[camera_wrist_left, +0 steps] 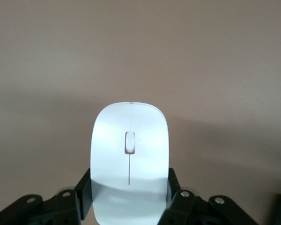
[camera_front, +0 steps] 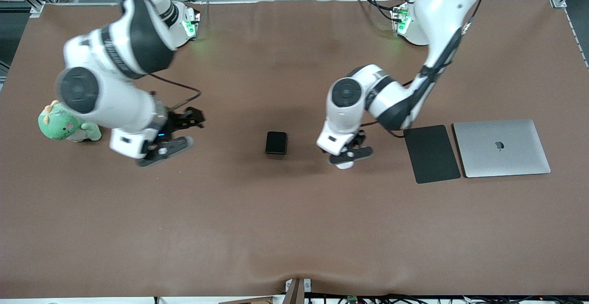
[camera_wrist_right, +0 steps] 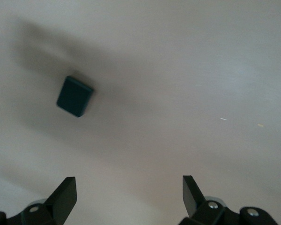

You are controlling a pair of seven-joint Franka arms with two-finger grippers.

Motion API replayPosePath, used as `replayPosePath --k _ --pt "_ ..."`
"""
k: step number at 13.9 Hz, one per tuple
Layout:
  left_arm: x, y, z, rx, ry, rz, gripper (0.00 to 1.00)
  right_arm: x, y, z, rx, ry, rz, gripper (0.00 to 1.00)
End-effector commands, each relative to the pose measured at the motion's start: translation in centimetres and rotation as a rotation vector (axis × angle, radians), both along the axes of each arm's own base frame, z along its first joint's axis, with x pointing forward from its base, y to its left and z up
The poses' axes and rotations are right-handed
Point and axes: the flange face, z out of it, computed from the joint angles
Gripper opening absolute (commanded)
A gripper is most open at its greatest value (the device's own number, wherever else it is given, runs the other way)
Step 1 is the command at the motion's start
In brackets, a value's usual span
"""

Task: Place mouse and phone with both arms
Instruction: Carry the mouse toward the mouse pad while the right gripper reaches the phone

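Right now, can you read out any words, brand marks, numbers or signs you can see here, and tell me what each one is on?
No readable words or numbers anywhere.
Apple logo, no lettering: on the lid of the closed silver laptop.
The mouse in the left hand, the phone, the mouse pad and the green plush toy: no visible text.

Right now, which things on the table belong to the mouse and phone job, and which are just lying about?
Job:
mouse, held in the left gripper
phone, on the table
right gripper, open over the table

Lying about:
green plush toy
mouse pad
laptop
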Motion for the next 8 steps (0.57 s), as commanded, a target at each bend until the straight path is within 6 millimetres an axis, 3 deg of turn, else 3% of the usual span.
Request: replayPosePath --k 1,2,4,8 --pt "0.1 8.0 1.7 0.056 0.007 -0.058 0.47 0.3 4.1 -6.1 -0.037 0.024 0.011 1.0" --pt "0.7 10.9 1.5 0.066 0.025 -0.072 0.47 0.4 5.1 -7.3 -0.035 0.019 -0.036 1.0" --pt "1.7 16.4 0.9 0.07 0.06 -0.092 0.47 -0.8 9.8 -8.7 -0.036 -0.042 -0.137 1.0" --pt "2.4 24.4 -1.6 0.04 0.087 -0.083 0.47 -3.5 15.8 -14.1 -0.078 -0.048 -0.315 1.0"
